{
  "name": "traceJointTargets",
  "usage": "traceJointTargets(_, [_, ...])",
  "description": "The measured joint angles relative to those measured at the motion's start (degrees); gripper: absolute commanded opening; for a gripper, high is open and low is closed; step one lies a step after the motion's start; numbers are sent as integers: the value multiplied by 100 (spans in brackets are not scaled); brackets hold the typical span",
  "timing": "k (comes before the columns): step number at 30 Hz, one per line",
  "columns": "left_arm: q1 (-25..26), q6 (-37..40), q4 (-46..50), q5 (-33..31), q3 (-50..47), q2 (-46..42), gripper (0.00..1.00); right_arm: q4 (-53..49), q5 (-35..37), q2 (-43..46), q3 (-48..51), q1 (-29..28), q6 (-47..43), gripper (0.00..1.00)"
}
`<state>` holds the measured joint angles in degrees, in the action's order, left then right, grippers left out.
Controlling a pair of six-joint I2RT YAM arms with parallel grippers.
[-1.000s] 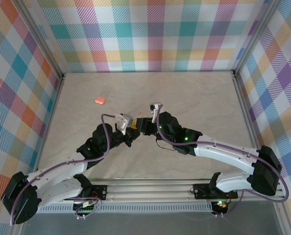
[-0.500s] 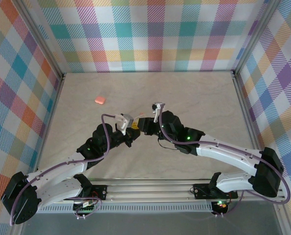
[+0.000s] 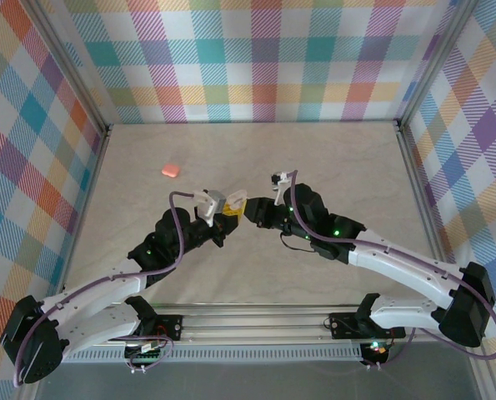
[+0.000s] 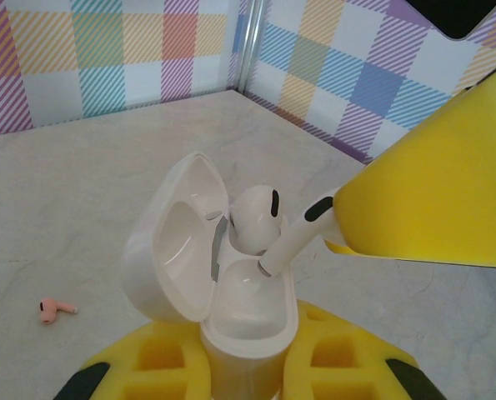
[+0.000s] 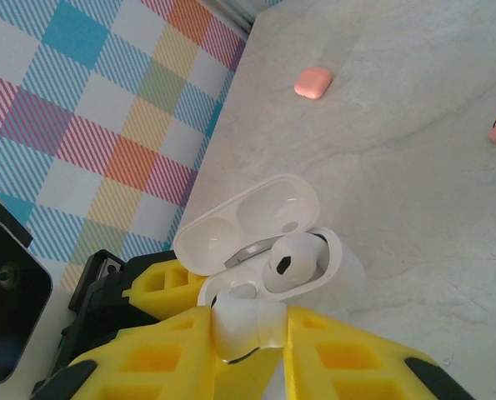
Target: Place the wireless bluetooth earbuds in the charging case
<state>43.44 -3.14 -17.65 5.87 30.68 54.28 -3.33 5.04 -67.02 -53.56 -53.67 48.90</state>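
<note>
Top external: both arms meet mid-table at the open white charging case (image 4: 231, 287)
pink case (image 3: 171, 170) far left on table; left gripper (image 4: 246, 368) clamped on white charging case, first white earbud (image 4: 254, 218) seated inside; right gripper (image 5: 246, 323) pinching second white earbud (image 4: 291, 243), stem tip at case mouth; pink earbud (image 4: 54, 309) loose on table

Looks like a lab test cell: plaid walls (image 3: 256, 58) on metal posts (image 3: 71, 67) (closing three sides), pale marbled tabletop (image 3: 339, 158), arms (image 3: 398, 258) bolted to a rail (image 3: 256, 321).
</note>
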Motion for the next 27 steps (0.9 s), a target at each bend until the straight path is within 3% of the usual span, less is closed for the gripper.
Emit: traceJointTargets(27, [-2, 127, 369, -407, -59, 118, 0, 138, -730, -181, 192, 385, -92, 20])
